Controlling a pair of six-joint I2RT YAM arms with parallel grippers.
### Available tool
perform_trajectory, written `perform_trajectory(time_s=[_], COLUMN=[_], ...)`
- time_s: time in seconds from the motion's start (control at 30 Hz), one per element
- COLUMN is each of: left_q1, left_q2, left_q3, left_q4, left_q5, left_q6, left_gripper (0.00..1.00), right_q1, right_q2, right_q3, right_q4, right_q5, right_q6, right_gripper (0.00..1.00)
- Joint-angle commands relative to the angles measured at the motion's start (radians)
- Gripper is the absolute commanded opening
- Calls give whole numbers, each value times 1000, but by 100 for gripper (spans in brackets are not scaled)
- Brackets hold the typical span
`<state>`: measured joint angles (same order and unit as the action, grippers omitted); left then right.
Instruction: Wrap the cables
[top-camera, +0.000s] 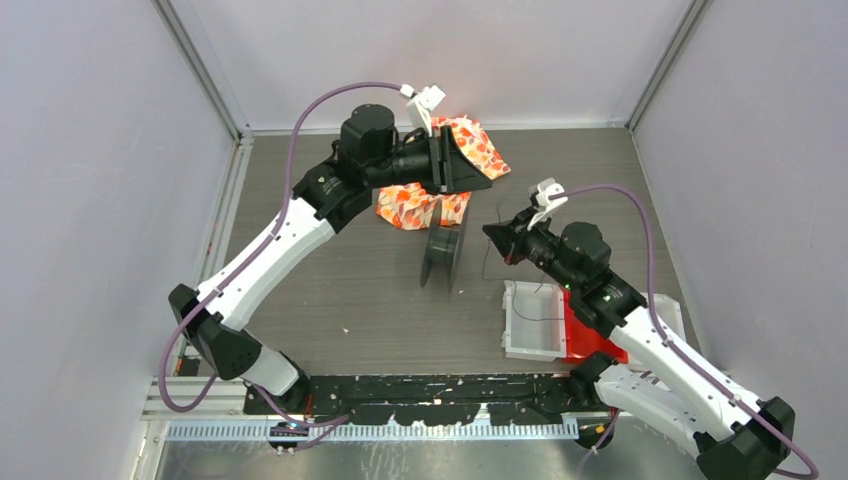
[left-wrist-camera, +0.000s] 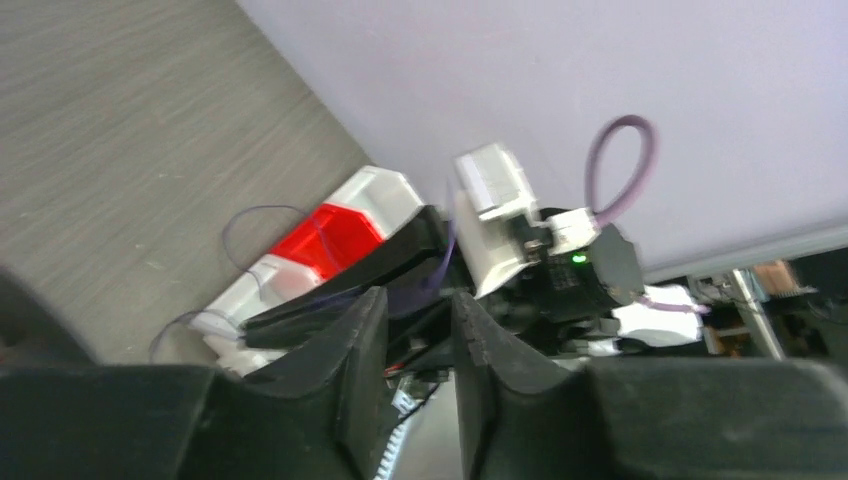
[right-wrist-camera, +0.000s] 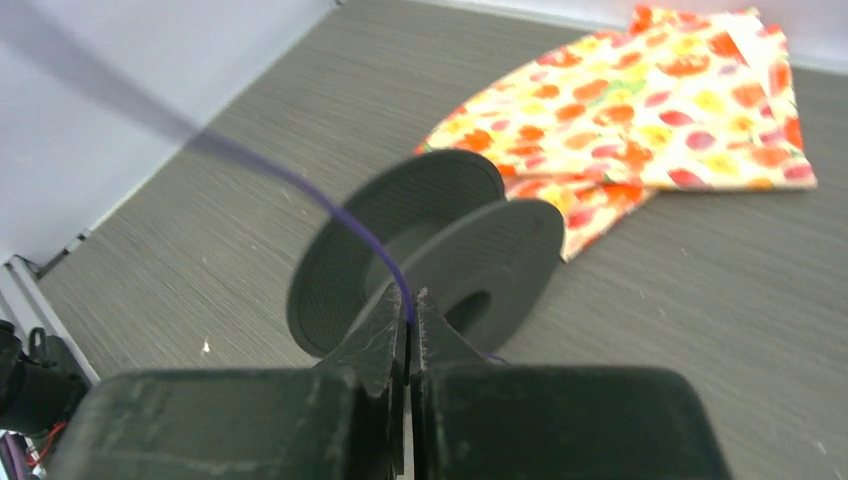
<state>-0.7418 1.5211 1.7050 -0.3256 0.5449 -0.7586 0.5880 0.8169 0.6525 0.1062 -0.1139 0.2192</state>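
At about 4 o'clock from the table's centre in the top view, a white tray sat near the front edge, with a red part against its right side under the right arm. A thin dark strand of the cable lay across the tray floor. The left wrist view showed more loose loops on the tabletop just beside the tray.

Further in, at 12 o'clock from the tray, the right gripper pointed toward 9 o'clock. Its fingers were clenched tight on the cable, which ran from the fingertips up toward 10 o'clock in the wrist view. Another length hung down from the gripper toward the table.

Just past it at 9 o'clock stood a black spool, upright on its flange rims. Its two discs and bare hub faced the right wrist camera. No windings could be made out on it.

At 12 o'clock from the spool lay a folded cloth printed in orange and yellow, its near edge touching the spool. The left gripper hung over the cloth, aimed toward 3 o'clock. Its fingers were released, with a clear gap between them and nothing inside.
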Motion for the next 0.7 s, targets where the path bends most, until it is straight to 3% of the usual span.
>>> perform_trajectory(time_s=[0.0, 0.07, 0.13, 0.27, 0.33, 0.43, 0.5, 0.57, 0.67], left_q1=[64, 101, 140, 202, 209, 210, 210, 211, 210], left_q2=[-80, -105, -131, -177, -190, -206, -216, -225, -231], left_q3=[-70, -110, -147, -209, -229, -277, -305, -326, -331], left_q4=[14, 10, 6, -9, -40, -47, -23, -6, -11], left_q5=[-63, -76, -84, -90, -114, -124, -104, -73, -12], left_q6=[-4, -7, -13, -4, 23, 36, 34, 42, 77], left_gripper=[48, 62, 70, 72, 72, 71, 71, 71, 71], right_q1=[4, 4, 4, 5, 4, 5, 5, 4, 3], right_q2=[-49, -39, -11, 113, 226, 420, 515, 563, 546], right_q3=[133, 208, 292, 506, 656, 898, 977, 998, 978], right_q4=[-320, -471, -600, -859, -1019, -1258, -1377, -1423, -1382], right_q5=[153, 213, 263, 344, 303, 113, -111, -363, -578], right_q6=[2, 11, 10, 6, 11, 11, -36, -99, -118], right_gripper=[0, 0, 0, 0, 0, 1, 1, 1, 1])
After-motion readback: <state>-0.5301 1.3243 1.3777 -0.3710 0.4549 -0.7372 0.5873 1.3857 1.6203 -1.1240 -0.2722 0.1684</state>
